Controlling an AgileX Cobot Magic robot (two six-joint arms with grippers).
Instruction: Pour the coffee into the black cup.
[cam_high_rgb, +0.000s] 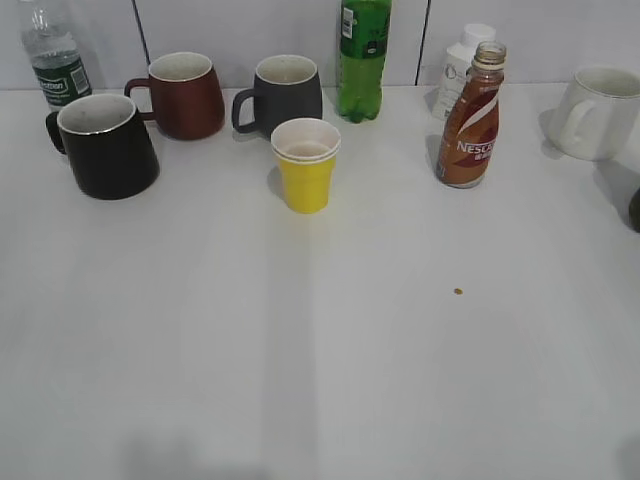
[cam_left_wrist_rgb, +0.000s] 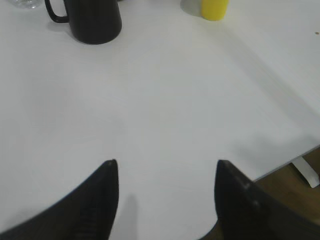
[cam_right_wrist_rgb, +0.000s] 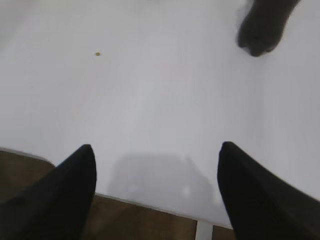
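- Your white table (cam_high_rgb: 320, 380) carries everything.
- The black cup (cam_high_rgb: 105, 145) stands upright, far left.
- The coffee (cam_high_rgb: 470, 120) stands uncapped, well right of it.
- Left gripper (cam_left_wrist_rgb: 165, 172) and right gripper (cam_right_wrist_rgb: 156, 156): jaws apart, holding nothing.

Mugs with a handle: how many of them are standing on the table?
4. A black mug at the far left, a maroon mug behind it, a dark grey mug beside that, and a white mug at the right edge. The yellow cup has no handle.
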